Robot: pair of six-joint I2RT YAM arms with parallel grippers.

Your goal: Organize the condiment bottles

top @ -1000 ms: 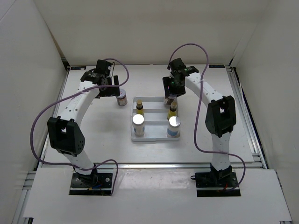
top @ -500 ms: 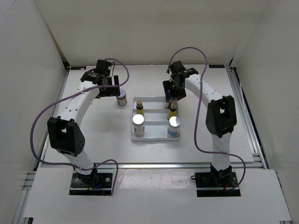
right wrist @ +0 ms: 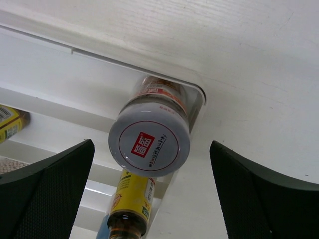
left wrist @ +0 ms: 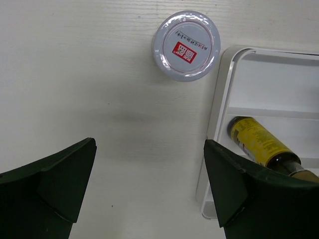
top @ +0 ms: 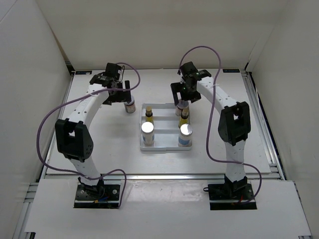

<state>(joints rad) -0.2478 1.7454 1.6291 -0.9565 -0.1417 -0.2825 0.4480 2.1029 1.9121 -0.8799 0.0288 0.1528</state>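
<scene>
A white stepped tray [top: 166, 149] holds two white cylinders with silver tops [top: 148, 129] [top: 186, 131], two slim yellow-and-black bottles [top: 149, 115] [top: 184, 118] and a brown jar [top: 181, 107] in its back right corner. My right gripper [top: 183, 95] hangs open just above that jar. In the right wrist view the jar's grey lid [right wrist: 149, 144] stands free between the spread fingers of my right gripper [right wrist: 152, 149]. A second brown jar [top: 130, 106] stands on the table left of the tray. My left gripper [top: 121, 94] is open above and beside it. Its lid [left wrist: 186, 46] shows ahead of my left gripper [left wrist: 149, 164].
White enclosure walls close in the table on three sides. In the left wrist view the tray's rim [left wrist: 219, 124] runs close by the right finger [left wrist: 239, 184], with a yellow bottle [left wrist: 259, 144] behind it. The tray's back left step [top: 149, 107] holds nothing.
My right gripper has opened and let go of the brown jar, which now stands in the tray's back right corner. My left arm has shifted slightly right, toward the other jar.
</scene>
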